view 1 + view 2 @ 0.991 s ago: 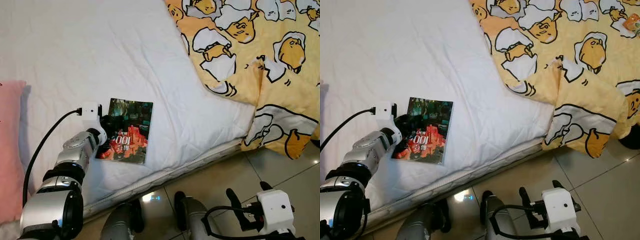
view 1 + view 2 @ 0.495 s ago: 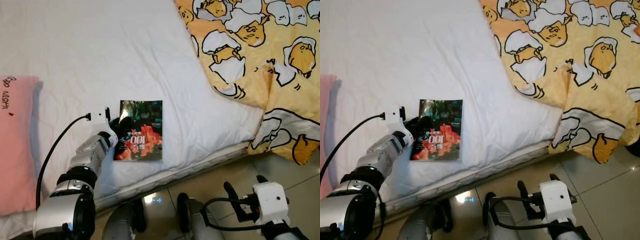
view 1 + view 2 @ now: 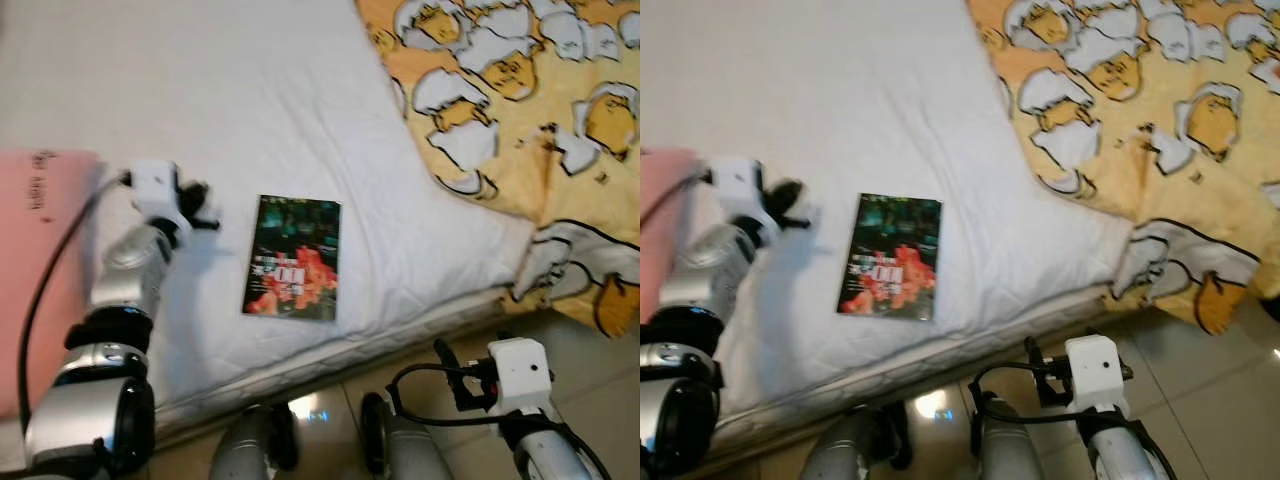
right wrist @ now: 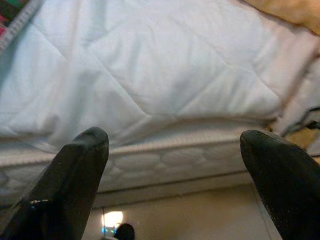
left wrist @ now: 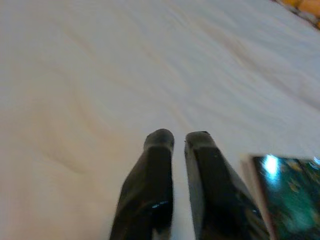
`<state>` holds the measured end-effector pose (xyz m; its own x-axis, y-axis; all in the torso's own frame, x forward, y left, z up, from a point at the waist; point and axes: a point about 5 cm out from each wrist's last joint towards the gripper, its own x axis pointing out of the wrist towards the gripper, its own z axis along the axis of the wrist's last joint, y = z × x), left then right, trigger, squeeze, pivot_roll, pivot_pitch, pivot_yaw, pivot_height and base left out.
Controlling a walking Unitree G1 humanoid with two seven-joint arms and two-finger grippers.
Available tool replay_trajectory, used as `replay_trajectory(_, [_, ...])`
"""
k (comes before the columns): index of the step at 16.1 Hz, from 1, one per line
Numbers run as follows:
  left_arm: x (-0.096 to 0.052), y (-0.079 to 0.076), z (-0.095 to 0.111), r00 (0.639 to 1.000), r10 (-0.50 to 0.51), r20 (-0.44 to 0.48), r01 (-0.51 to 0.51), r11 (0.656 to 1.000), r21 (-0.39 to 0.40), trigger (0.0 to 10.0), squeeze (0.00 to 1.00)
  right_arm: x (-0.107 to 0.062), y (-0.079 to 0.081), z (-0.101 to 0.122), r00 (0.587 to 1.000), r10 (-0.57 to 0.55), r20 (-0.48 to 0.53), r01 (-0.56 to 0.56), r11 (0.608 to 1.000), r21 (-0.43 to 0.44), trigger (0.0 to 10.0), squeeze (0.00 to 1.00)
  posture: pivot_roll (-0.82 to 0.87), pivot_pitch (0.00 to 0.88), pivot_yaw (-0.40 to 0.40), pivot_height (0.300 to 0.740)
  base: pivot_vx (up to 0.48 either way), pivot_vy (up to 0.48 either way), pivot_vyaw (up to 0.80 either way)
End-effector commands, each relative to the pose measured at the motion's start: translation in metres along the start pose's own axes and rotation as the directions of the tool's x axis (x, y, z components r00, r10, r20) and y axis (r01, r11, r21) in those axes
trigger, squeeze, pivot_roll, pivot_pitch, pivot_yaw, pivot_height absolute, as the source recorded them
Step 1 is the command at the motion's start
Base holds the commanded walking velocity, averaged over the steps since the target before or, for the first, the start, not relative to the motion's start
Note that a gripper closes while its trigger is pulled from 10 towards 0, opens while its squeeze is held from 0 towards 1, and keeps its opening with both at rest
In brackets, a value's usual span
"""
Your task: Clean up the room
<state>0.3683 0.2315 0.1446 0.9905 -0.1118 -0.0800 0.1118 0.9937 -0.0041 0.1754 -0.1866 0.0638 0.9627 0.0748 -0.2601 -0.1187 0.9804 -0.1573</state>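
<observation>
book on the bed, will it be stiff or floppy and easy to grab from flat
The book looks thin, so it probably flexes somewhat. It lies flat on the soft white mattress, so getting fingers under an edge may be awkward. Its cover reflects light, so it might slip. The left gripper sits beside it, fingers nearly together.

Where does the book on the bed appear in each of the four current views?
Left eye view: book lies flat on the white mattress, near its front edge.
Right eye view: book, same spot.
Left wrist view: its corner beside the left gripper.
Right wrist view: a sliver at one corner.
Shared landmark: the mattress.
</observation>
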Motion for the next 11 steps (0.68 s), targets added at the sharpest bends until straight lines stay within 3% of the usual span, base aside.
replay_trajectory(1, [-0.004, -0.007, -0.003, 1.0, -0.008, 0.009, 0.008, 0.999, 0.046, 0.0, 0.0, 0.002, 0.0, 0.002, 1.0, -0.014, 0.016, 0.014, 1.0, -0.003, 10.0, 0.0, -0.23, 0.162, 0.031, 0.74, 0.0, 0.0, 0.0])
replay_trajectory(2, [-0.005, -0.008, -0.001, 1.0, -0.01, 0.021, 0.009, 0.999, 0.052, 0.0, 0.0, 0.004, 0.0, 0.004, 1.0, -0.018, 0.026, 0.018, 1.0, -0.002, 10.0, 0.0, -0.23, 0.162, 0.031, 0.74, 0.0, 0.0, 0.0])
replay_trajectory(3, [-0.008, -0.024, 0.002, 0.997, -0.031, 0.067, 0.029, 0.999, 0.034, 0.0, 0.0, 0.012, -0.001, 0.006, 0.998, -0.034, 0.046, 0.033, 0.999, 0.004, 10.0, 0.0, -0.22, 0.131, 0.043, 0.74, 0.0, 0.0, 0.0])
replay_trajectory(4, [-0.009, -0.029, 0.003, 0.997, -0.023, 0.077, 0.02, 0.999, 0.043, 3.7, 0.0, 0.015, 0.0, 0.007, 0.998, -0.039, 0.052, 0.039, 0.999, 0.007, 10.0, 0.0, -0.22, 0.125, 0.045, 0.74, 0.0, 0.0, 0.0])
replay_trajectory(5, [-0.017, -0.044, 0.007, 0.989, 0.01, 0.145, -0.018, 0.998, 0.06, 10.0, 1.0, 0.018, 0.002, 0.011, 0.996, -0.042, 0.078, 0.042, 0.999, 0.011, 10.0, 0.0, -0.22, 0.113, 0.051, 0.74, 0.0, 0.0, 0.0])
replay_trajectory(7, [-0.046, -0.077, 0.008, 0.972, -0.063, 0.226, 0.025, 0.986, 0.167, 10.0, 1.0, 0.02, 0.003, 0.014, 0.994, -0.046, 0.1, 0.045, 0.999, 0.011, 10.0, 0.0, -0.2, 0.099, 0.059, 0.74, 0.0, 0.0, 0.0])
replay_trajectory(8, [-0.057, -0.086, 0.006, 0.968, -0.066, 0.243, 0.027, 0.987, 0.161, 10.0, 1.0, 0.021, 0.003, 0.011, 0.994, -0.05, 0.093, 0.049, 0.999, 0.013, 10.0, 0.0, -0.19, 0.093, 0.06, 0.74, 0.0, 0.0, 0.0])
replay_trajectory(11, [-0.067, -0.1, -0.007, 0.974, -0.03, 0.227, -0.025, 0.971, 0.239, 10.0, 1.0, 0.03, 0.002, 0.01, 0.993, -0.063, 0.1, 0.061, 0.998, 0.021, 10.0, 0.0, -0.17, 0.076, 0.058, 0.74, 0.0, 0.0, 0.0])
